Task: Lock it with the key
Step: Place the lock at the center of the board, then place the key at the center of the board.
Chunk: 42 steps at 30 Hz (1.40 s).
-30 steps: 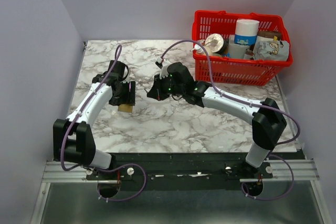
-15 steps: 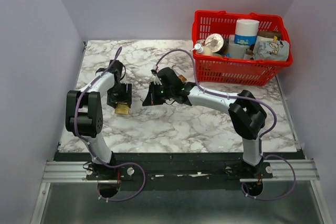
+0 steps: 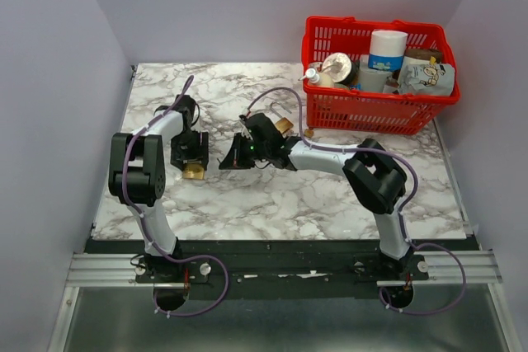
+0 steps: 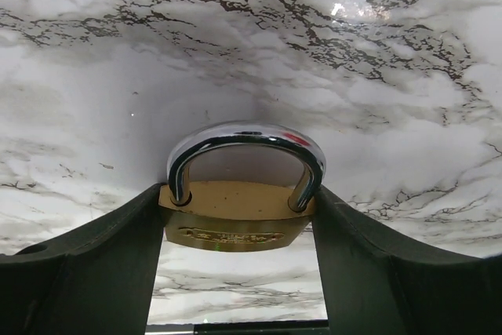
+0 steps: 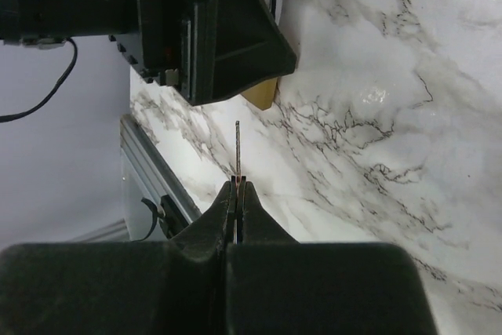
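Note:
A brass padlock (image 4: 235,221) with a steel shackle (image 4: 245,140) is clamped between the fingers of my left gripper (image 4: 237,229), just above the marble table; from above the padlock (image 3: 194,171) shows below the left gripper (image 3: 188,154). My right gripper (image 5: 237,186) is shut on a thin key (image 5: 237,151), whose blade sticks straight out past the fingertips. The key points toward the left gripper's body (image 5: 204,25) and the brass corner of the padlock (image 5: 259,93), with a gap between. In the top view the right gripper (image 3: 233,157) sits just right of the padlock.
A red basket (image 3: 375,113) holding a bottle, a cup and packets stands at the back right of the marble table (image 3: 280,195). A second brass piece (image 3: 284,126) lies by the right arm's wrist. The table's left edge (image 3: 111,162) is close to the left arm.
The left arm has lowered the padlock toward the table. The right gripper has moved left and forward with the key, closing toward the padlock.

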### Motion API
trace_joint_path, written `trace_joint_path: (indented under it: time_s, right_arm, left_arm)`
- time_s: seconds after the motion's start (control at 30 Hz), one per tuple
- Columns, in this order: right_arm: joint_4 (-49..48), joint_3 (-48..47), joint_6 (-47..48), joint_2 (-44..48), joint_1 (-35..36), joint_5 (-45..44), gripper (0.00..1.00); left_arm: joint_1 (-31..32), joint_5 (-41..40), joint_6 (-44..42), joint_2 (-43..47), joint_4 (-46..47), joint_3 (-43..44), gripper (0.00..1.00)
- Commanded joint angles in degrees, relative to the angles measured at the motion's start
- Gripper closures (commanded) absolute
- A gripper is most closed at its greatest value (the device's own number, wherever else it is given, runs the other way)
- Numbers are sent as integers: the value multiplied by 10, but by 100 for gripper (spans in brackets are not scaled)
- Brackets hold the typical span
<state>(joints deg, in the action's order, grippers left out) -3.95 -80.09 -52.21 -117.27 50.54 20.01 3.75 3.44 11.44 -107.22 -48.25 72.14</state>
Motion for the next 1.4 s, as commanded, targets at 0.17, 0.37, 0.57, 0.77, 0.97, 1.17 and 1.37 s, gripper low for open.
trace_joint_path:
  time_s: [0.17,0.37,0.57,0.77,0.97,1.17,1.37]
  right_arm:
    - [-54,3,-39,-39,-2,3,99]
    - [-67,-6,-66,-61,-2,2,99]
    - [-70,-15,-101,-88,2,-3,99]
    - [-76,-39,-120,-116,12,-10,99]
    - [-42,-68,-134,-139,21,-29,92]
    - [5,-87,-142,-143,27,-50,65]
    - [23,-67,-141,-117,28,-52,54]
  left_arm:
    - [-14,11,10,8,-16,31,1]
    - [-33,41,11,39,-26,56,1]
    - [-72,71,25,105,-35,87,1]
    - [-106,105,39,185,-35,100,1]
    - [-112,110,53,228,-47,100,1]
    - [-122,114,56,239,-47,98,1]
    - [-125,119,60,239,-46,97,1]
